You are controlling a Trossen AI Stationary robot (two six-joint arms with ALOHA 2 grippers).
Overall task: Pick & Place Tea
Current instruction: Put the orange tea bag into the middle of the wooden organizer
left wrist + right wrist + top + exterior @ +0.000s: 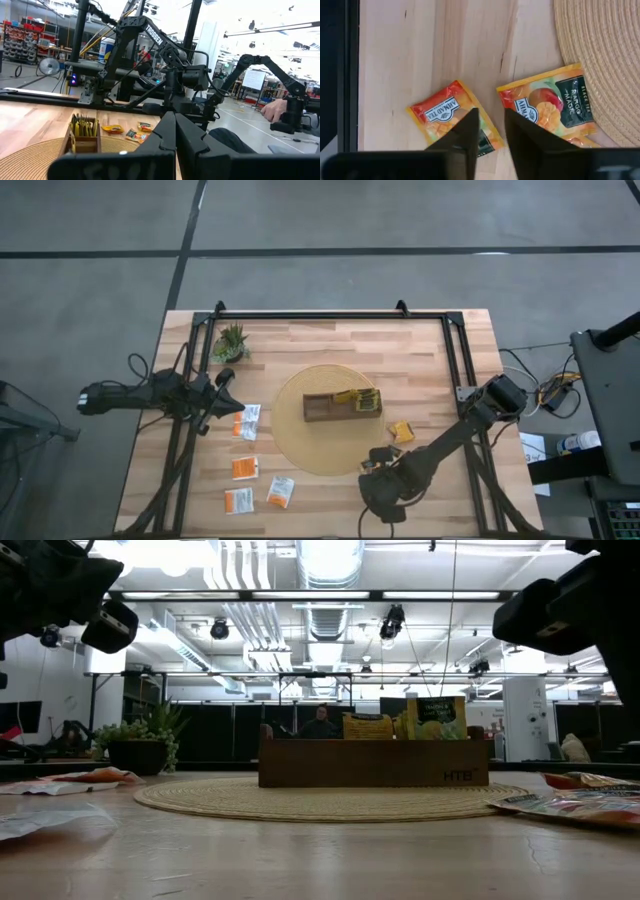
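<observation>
The right claw (487,132) is hanging low over the front right part of the wooden surface (330,345), beside the round woven mat (300,455). In the right wrist view its two dark fingers are standing slightly apart with nothing between them, poised above two mango tea sachets: an orange-red one (451,122) lying flat on the bare wood, and an orange one (550,107) just beside it whose far edge is overlapping the rim of the mat.

The dark wooden tray (342,406) is sitting on the middle of the mat, and the task looks only partly done. A few sachets (362,399) are already standing upright in its right-hand compartments, while the left end is looking empty. Much tea is still waiting outside it: one orange sachet (401,431) right of the mat, and four white-and-orange sachets on the left side of the surface, the nearest (247,422) beside the left claw (222,402), the others (245,468) further toward the front edge.

The left claw is resting with its fingers pressed together, holding nothing, close to the small potted plant (230,342). The likely next step is for the right claw to come down on one of the two sachets beneath it.
</observation>
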